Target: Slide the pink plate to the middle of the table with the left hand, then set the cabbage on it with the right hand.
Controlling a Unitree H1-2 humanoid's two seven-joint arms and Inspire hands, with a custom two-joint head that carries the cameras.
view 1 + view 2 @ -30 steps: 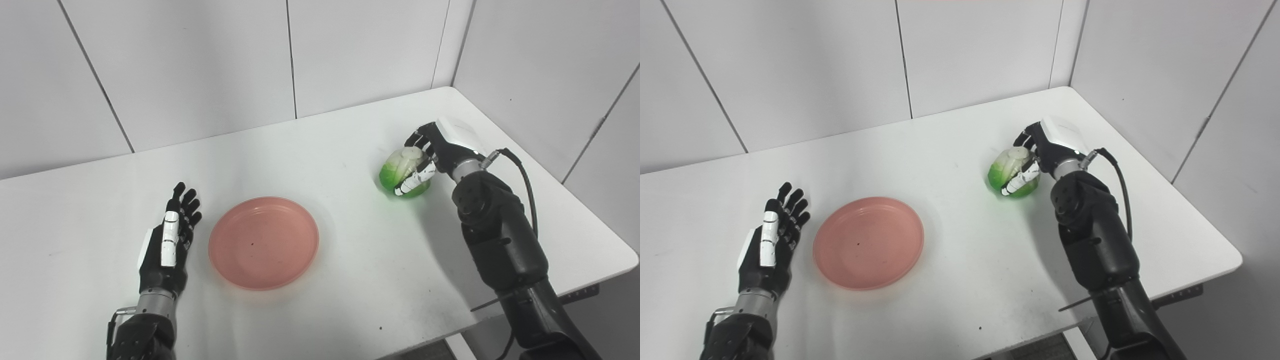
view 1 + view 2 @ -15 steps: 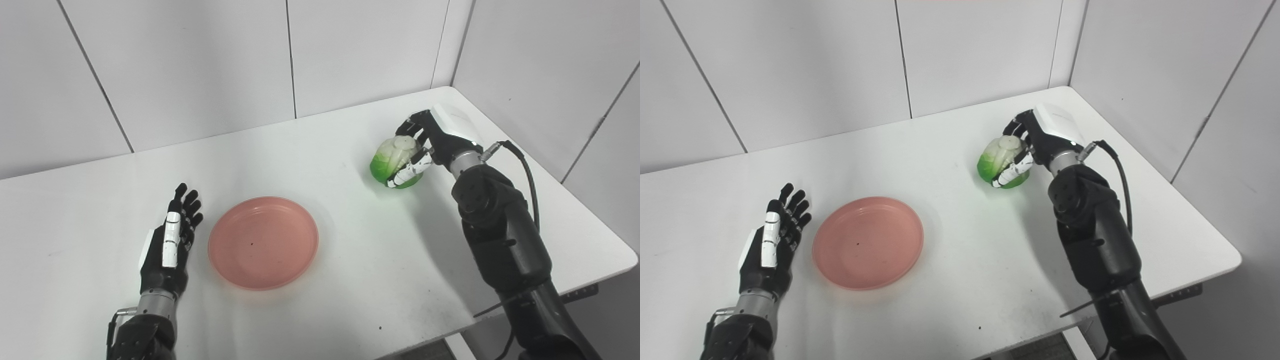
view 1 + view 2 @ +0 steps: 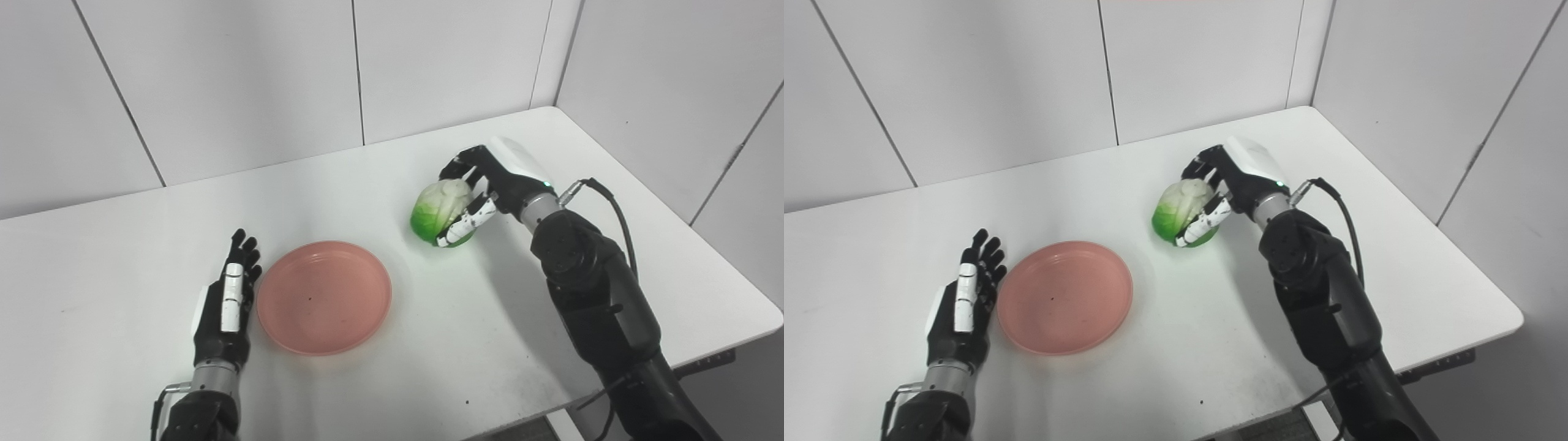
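Right hand (image 3: 487, 187) closed around the cabbage (image 3: 438, 208), fingers over its top and thumb beneath, held right of the pink plate (image 3: 323, 297) on the table (image 3: 429, 343); left hand (image 3: 223, 312) empty, fingers extended, just beside the plate's left rim.

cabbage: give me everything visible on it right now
The cabbage is a small rounded head, pale whitish at the top end and bright green at the lower end, with a glossy, toy-like look. It is tilted, pale end up toward the back. The right hand is shut on it, dark fingers over the top and the white thumb across its right side. It sits right of and behind the pink plate, clear of its rim. Whether it touches the table cannot be told.
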